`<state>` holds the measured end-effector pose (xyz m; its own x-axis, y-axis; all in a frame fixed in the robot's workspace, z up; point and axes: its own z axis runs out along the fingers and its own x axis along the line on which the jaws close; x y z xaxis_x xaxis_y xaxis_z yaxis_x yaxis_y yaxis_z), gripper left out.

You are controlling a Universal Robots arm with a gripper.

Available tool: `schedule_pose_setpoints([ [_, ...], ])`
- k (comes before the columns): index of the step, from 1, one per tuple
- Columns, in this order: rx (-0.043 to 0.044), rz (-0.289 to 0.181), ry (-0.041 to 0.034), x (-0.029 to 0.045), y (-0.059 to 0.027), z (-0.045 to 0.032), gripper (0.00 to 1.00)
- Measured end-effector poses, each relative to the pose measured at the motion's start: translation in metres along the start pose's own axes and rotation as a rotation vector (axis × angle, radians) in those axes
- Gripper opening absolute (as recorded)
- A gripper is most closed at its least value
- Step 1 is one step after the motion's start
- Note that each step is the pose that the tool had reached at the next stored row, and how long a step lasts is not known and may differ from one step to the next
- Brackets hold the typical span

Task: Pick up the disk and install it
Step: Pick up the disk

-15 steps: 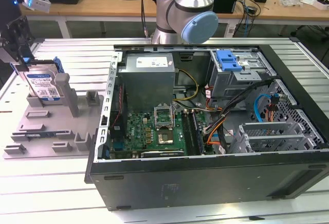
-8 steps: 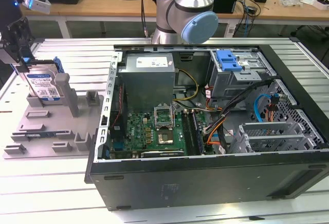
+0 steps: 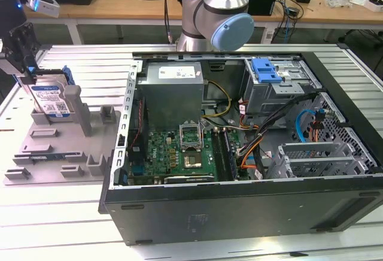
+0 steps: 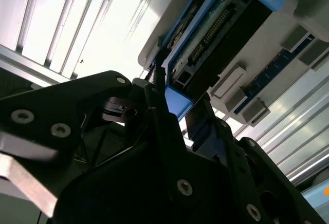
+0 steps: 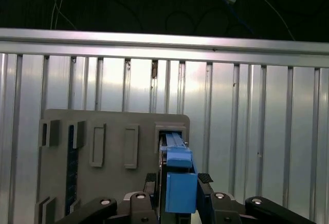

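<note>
1. The disk (image 3: pixel 50 100) stands on edge in a slot of the grey fixture (image 3: pixel 66 153), long axis near upright, at the exterior view's left.
2. The gripper (image 3: pixel 28 72) is directly above it, straddling the blue bracket (image 5: pixel 180 185). Whether it is clamped, I cannot tell.
3. The open computer case (image 3: pixel 239 204) is well apart and holds the motherboard (image 3: pixel 179 147) and drive cage (image 3: pixel 281 87).

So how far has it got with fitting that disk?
Done: nothing yet; the disk stands in its grey holder. In hand: the jaws are closing on its blue bracket. Left: lifting it out and installing it in the open computer case.
</note>
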<state>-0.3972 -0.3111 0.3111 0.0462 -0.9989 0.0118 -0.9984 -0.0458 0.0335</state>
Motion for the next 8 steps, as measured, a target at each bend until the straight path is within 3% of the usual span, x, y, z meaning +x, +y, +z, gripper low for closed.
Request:
schedule_pose_setpoints([
  [8, 0.0, 0.0, 0.0, 0.0, 0.0, 0.0021, 0.43],
])
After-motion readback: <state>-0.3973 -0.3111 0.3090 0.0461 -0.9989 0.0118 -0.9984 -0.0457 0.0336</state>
